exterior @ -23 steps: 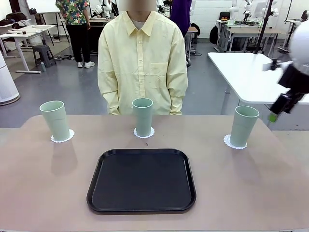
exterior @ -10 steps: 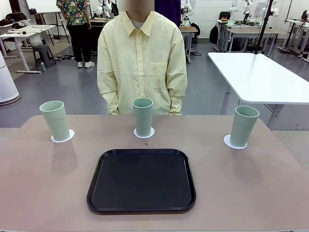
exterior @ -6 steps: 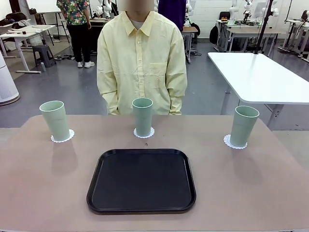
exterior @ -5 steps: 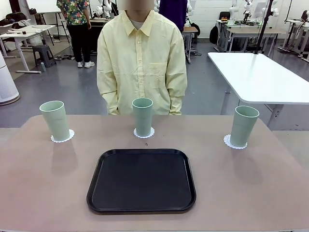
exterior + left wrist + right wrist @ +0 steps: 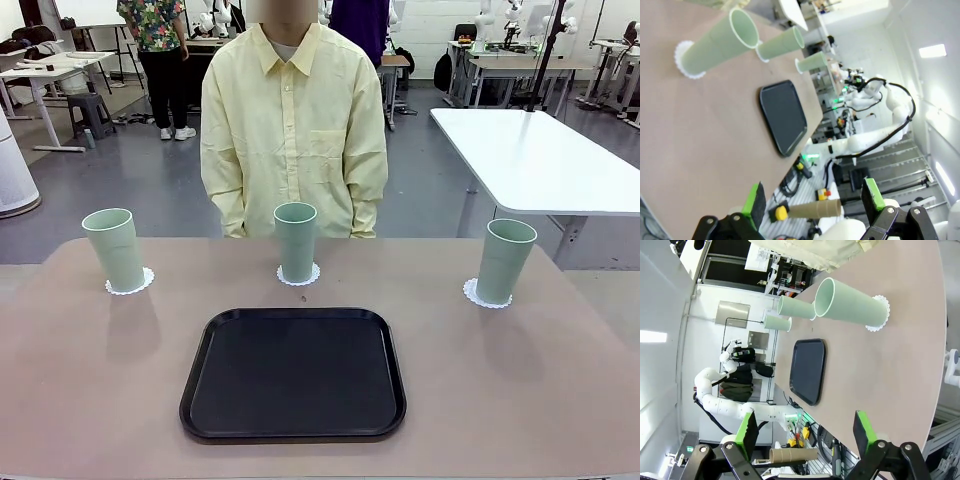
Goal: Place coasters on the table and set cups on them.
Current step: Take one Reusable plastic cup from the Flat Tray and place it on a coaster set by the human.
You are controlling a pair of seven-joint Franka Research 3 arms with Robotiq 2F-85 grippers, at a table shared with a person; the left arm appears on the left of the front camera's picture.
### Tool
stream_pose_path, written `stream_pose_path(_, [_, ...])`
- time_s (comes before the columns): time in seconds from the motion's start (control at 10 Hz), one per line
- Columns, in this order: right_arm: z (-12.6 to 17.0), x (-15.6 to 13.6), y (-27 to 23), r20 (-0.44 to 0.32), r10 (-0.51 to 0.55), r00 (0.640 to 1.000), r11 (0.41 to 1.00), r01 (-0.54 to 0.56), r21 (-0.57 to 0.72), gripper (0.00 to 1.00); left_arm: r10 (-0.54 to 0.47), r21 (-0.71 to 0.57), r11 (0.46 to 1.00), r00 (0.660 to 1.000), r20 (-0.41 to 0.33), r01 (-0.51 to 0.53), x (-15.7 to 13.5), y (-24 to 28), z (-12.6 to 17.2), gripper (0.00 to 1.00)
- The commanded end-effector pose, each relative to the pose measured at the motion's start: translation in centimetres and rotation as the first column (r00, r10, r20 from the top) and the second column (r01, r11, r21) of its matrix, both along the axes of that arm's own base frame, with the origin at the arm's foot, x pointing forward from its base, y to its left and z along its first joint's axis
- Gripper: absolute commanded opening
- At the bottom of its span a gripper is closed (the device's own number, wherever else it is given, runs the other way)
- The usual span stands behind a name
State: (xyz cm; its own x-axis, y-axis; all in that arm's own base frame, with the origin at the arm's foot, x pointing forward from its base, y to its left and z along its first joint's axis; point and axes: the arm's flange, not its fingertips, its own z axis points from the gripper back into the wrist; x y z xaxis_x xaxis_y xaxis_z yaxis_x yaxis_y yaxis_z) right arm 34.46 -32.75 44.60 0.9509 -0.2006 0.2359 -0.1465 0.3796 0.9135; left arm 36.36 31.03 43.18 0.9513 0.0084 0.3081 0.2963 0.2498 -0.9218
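Note:
Three pale green cups stand upright on the beige table [image 5: 90,390], each on its own white lacy coaster: the left cup [image 5: 115,250] on a coaster [image 5: 146,280], the middle cup [image 5: 295,242] on a coaster [image 5: 313,275], the right cup [image 5: 504,260] on a coaster [image 5: 469,291]. My left gripper [image 5: 814,200] is open and holds nothing, well back from the left cup [image 5: 715,46]. My right gripper [image 5: 805,432] is likewise open and holds nothing, far from the right cup [image 5: 852,302].
A black tray [image 5: 295,370] with nothing on it lies in the middle of the table in front of the cups. A person in a pale yellow shirt [image 5: 295,130] stands at the far side, behind the middle cup. A white-topped table [image 5: 540,160] is off to the right.
My right arm, at the picture's right edge in the earliest frame, has drawn back out of the front picture. Over the last second nothing has moved.

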Motion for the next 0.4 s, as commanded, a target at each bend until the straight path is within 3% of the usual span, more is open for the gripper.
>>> stream_pose_path(0.0, [-0.25,0.09,0.06,-0.003,-0.007,1.000,1.000,0.007,-0.006,1.00,0.002,0.003,1.000,1.000,0.000,-0.002,-0.11,0.06,0.23,1.00])
stream_pose_path(0.3, [-0.25,0.09,0.06,-0.003,-0.007,1.000,1.000,0.007,-0.006,1.00,0.002,0.003,1.000,1.000,0.000,-0.002,-0.11,0.06,0.23,1.00])
